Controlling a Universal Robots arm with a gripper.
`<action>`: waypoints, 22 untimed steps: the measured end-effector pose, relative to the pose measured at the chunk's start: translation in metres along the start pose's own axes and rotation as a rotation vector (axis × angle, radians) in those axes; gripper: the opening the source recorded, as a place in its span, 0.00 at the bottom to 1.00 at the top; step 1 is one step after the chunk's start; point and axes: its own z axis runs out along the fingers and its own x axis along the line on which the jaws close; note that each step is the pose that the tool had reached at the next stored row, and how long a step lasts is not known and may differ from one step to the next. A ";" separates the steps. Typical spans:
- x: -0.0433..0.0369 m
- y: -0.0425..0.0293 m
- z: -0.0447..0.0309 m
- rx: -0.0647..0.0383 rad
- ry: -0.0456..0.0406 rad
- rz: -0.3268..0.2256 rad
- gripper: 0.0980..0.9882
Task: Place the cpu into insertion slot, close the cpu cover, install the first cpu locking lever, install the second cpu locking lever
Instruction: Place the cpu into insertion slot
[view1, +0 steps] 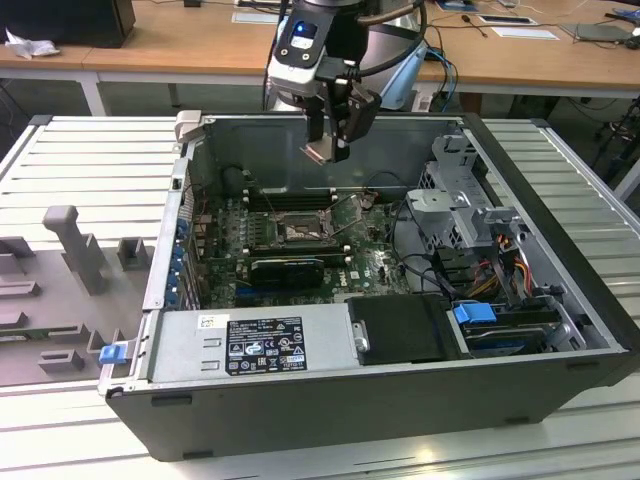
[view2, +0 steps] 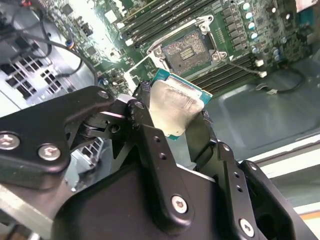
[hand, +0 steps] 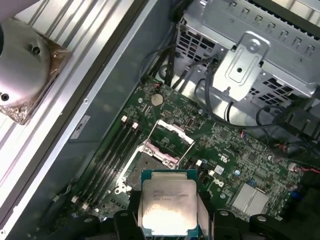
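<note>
Gripper (view1: 328, 148) poised above the open case (view1: 400, 395), its jaws spread wide on two opposite edges of the cpu (hand: 167, 202), metal top showing in both wild views of the wrist cameras. The chip hangs clear over the bare insertion slot (hand: 150, 167), which lies mid-board beside the memory slots (view1: 285, 195). The cpu cover (hand: 174, 134) appears swung up at the socket's far edge, though its exact angle is hard to judge.

Hazards: a slight tilt or offset could bend socket contacts; the edge-only grip may let the chip slip; the fingers could strike the raised cover. Room is open above the socket; the drive cage (view1: 460, 190) and its cables crowd one side.
</note>
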 end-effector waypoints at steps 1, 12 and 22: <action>0.0000 0.0000 0.0001 0.000 -0.0014 0.016 0.48; 0.0000 -0.0002 0.0028 -0.003 -0.0161 0.180 0.48; -0.0002 -0.0008 0.0085 -0.001 -0.0299 0.268 0.48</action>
